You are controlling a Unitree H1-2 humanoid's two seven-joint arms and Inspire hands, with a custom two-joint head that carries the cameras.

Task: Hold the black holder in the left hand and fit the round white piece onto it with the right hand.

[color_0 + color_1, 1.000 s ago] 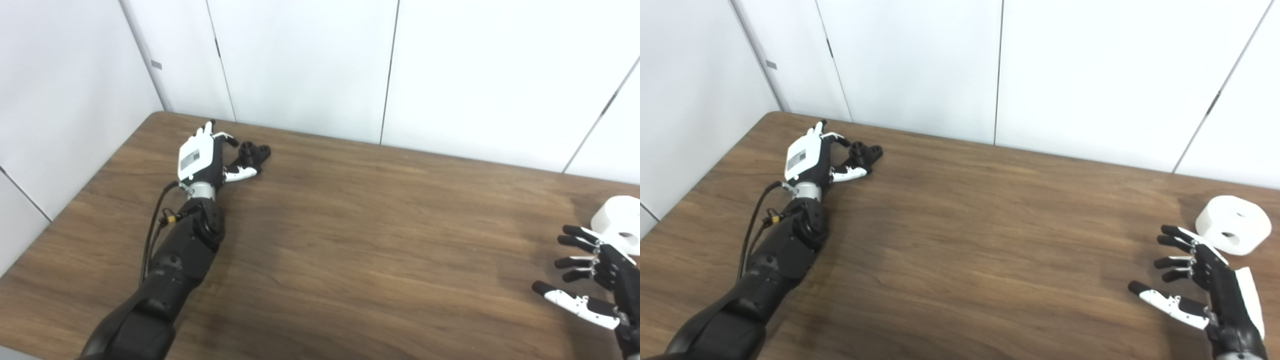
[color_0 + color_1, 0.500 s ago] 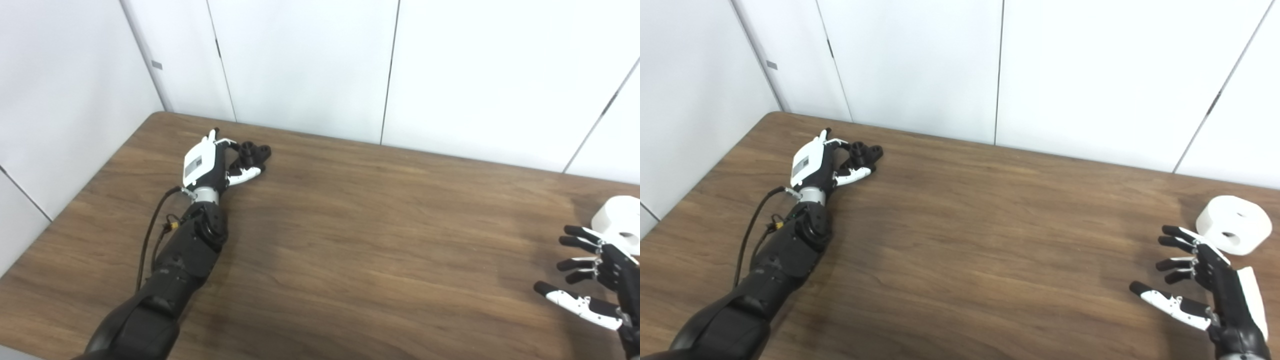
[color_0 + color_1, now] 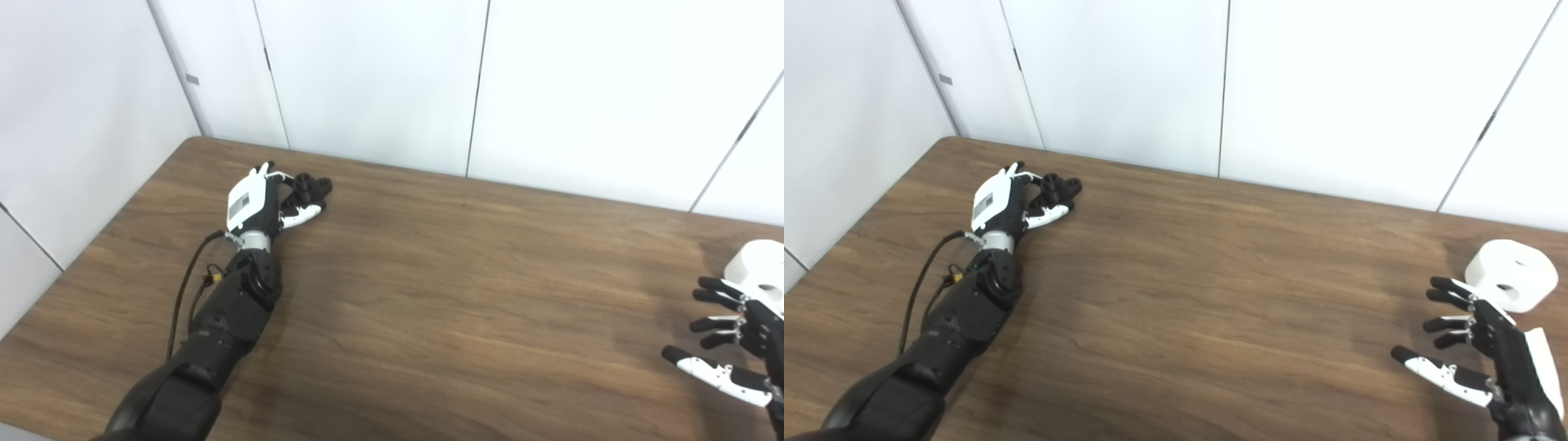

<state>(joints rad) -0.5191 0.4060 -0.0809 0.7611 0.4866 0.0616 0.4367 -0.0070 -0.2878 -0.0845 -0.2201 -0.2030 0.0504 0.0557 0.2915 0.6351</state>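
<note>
Near the tabletop's far left corner, the black holder is loosely cupped by the left hand, grip uncertain. The right hand is spread open beside the round white piece at the right edge.

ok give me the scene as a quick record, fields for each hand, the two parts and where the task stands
left hand: far left of table, fingers curled around black holder, grip not clearly closed
black holder: on table, far left
right hand: open, fingers spread, just short of white piece
round white piece: flat on table, far right, untouched
task stage: neither part lifted, nothing fitted
</note>
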